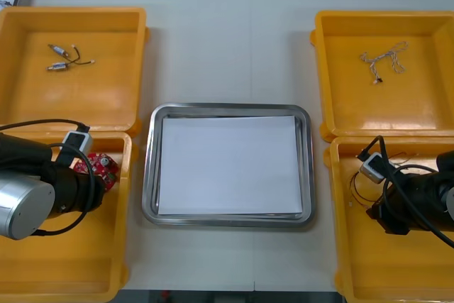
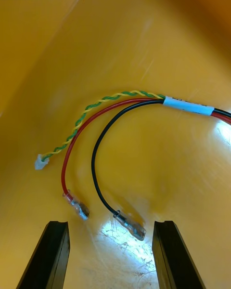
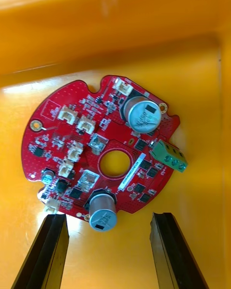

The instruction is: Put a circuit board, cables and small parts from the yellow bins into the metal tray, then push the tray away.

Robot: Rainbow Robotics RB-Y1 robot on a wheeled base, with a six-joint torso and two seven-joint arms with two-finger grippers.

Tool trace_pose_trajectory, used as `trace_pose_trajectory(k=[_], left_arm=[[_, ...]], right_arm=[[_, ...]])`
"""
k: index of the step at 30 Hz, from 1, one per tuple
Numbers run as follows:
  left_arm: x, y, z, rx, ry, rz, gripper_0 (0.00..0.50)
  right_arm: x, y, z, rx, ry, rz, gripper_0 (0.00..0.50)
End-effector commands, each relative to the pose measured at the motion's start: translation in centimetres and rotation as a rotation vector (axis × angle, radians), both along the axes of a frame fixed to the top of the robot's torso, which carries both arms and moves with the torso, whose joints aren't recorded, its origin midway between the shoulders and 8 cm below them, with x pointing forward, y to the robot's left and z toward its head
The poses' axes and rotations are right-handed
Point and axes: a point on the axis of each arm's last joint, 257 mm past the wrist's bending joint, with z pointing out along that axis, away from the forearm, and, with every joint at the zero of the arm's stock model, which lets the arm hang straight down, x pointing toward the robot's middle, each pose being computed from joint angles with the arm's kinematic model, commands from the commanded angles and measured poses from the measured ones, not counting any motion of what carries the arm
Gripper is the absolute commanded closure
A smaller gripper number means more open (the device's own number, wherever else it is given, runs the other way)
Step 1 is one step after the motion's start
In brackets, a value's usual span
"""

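The round red circuit board (image 3: 96, 144) lies flat just past the tips of the left gripper (image 3: 109, 219). Its near edge reaches in between the two fingers, which stand wide apart with nothing in their hold. That arm is bent low into the near left bin (image 1: 71, 274), at about 8 o'clock from the metal tray (image 1: 150, 175). The board sits tucked toward the bin's 1 o'clock corner, with walls close behind and beside it. At 4 o'clock from the tray the right gripper (image 2: 111, 224) is dipped into the near right bin (image 1: 397, 278), fingers likewise spread and empty. The cable bundle (image 2: 120, 101) of red, black and yellow-green leads ends just ahead of them, the black lead's terminal nearest. The tray, white inside, rests in the middle of the table (image 1: 213, 47). Small metal parts (image 1: 64, 58) lie in the far left bin (image 1: 28, 104) at 10 o'clock, and a pale twisted cable (image 1: 383, 58) lies in the far right bin (image 1: 340, 104) at 2 o'clock.
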Motion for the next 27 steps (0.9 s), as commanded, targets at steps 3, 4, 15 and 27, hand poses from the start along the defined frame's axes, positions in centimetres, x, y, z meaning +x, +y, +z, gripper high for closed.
trace_pose_trajectory(k=[3,4,15,27], left_arm=[[-1.2,-0.9,-1.5,0.012,0.028,-0.048,0.0],[-1.2,-0.9,-1.5,0.011,0.028,-0.047,0.0],[-1.0,-1.2,-2.2,-0.003,0.031,-0.042,0.0],[-0.9,-1.4,-2.4,-0.003,0.029,-0.045,0.0]], right_arm=[[-1.3,0.9,-1.3,-0.006,0.018,0.046,0.0],[-1.3,0.9,-1.3,-0.008,0.018,0.047,0.0],[-1.4,1.0,-1.6,-0.012,0.014,0.045,0.0],[-0.8,0.8,-1.5,-0.025,-0.009,0.034,0.0]])
